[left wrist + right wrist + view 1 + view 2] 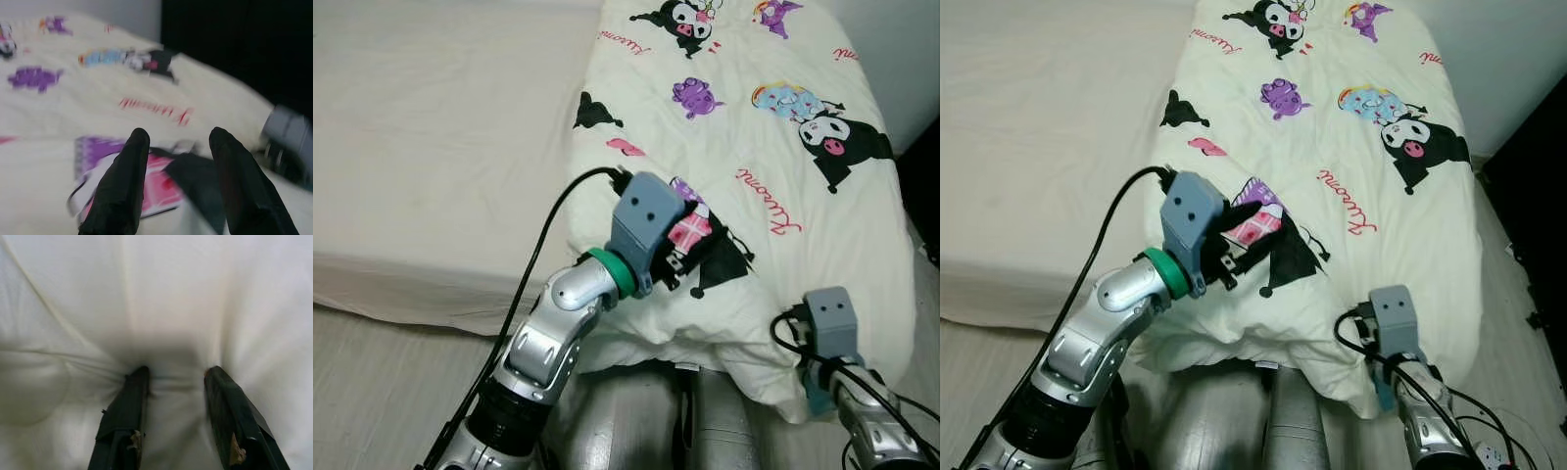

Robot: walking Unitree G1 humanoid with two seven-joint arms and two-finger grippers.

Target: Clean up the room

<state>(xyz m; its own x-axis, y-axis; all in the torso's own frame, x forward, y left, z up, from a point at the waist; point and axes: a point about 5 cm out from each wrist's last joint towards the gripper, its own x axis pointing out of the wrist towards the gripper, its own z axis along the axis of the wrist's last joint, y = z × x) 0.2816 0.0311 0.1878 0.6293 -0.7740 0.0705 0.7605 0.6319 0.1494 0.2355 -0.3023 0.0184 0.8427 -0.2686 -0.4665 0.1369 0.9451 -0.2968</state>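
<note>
The left gripper [176, 142] is held apart above the printed quilt [734, 147]; at 4 o'clock, the right gripper [176, 374], also apart, is pressed into its edge.

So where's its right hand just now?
The right hand is on the robot's right, pressed into the near edge of the cartoon-print quilt, fingers apart; the left hand is well to its left, above the quilt.

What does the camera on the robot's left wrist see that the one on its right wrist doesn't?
Left wrist view alone: the comforter's cartoon prints, red script, a pink and purple patch under the left gripper, whose fingers are apart, and a dark background.

Right wrist view alone: plain cream fabric, dented and creased where the right gripper's fingertips press in.

Both: two black fingers held apart against the same comforter.
</note>
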